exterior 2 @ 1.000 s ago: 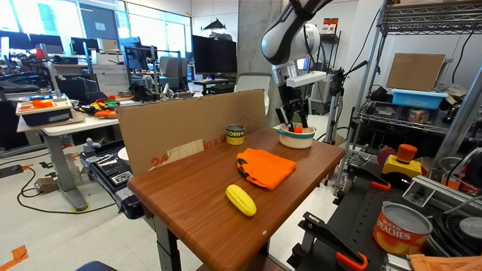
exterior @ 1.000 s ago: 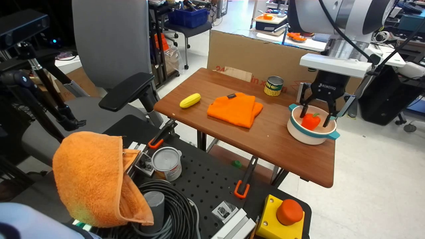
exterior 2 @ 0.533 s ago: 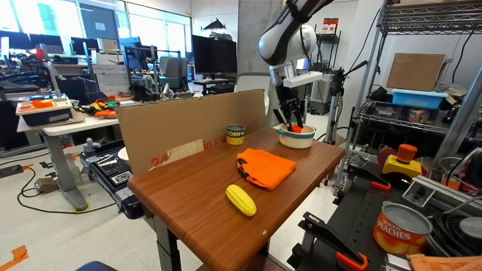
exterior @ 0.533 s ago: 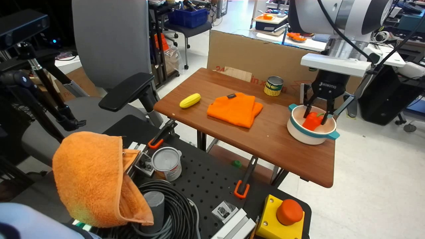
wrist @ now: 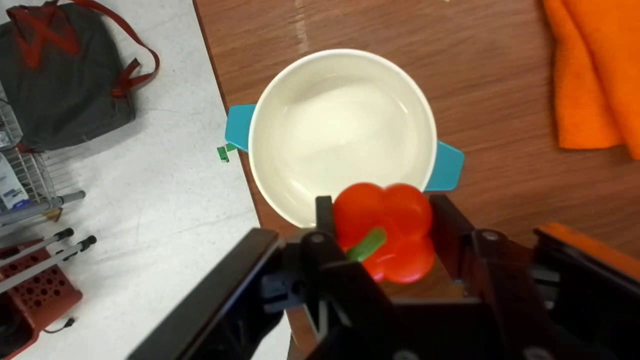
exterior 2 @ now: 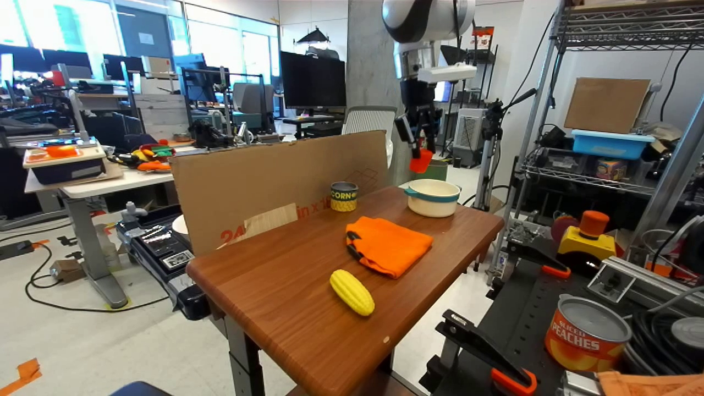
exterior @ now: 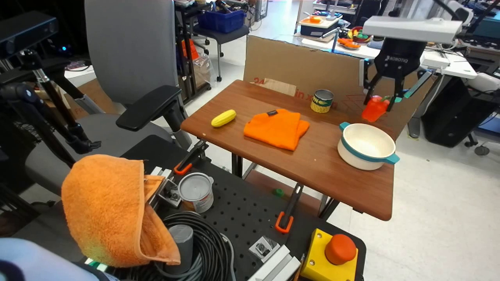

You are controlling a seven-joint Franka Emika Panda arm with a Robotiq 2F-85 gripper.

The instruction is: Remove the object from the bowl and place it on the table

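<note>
The object, a small red-orange pepper with a green stem, shows in both exterior views [exterior: 374,111] [exterior 2: 421,163] and in the wrist view [wrist: 400,215]. My gripper [exterior: 378,104] is shut on it, with one finger on each side, and holds it in the air above the bowl. The bowl [exterior: 360,159], white with a teal rim and two teal handles, stands on the table [exterior: 308,171] near its end. In the wrist view the bowl [wrist: 340,120] is empty inside, and the pepper and fingers cover its lower rim.
A folded orange cloth [exterior: 275,128] lies mid-table. A yellow corn cob [exterior: 224,118] lies near the far end from the bowl. A corn can [exterior: 322,101] stands by the cardboard wall [exterior 2: 275,181] along one edge. A black perforated bench [exterior: 238,210] stands beside the table.
The gripper was open around the pepper in the bowl one second ago. It then closed on it, and has since risen out of the bowl with the pepper. The bowl has not moved.
</note>
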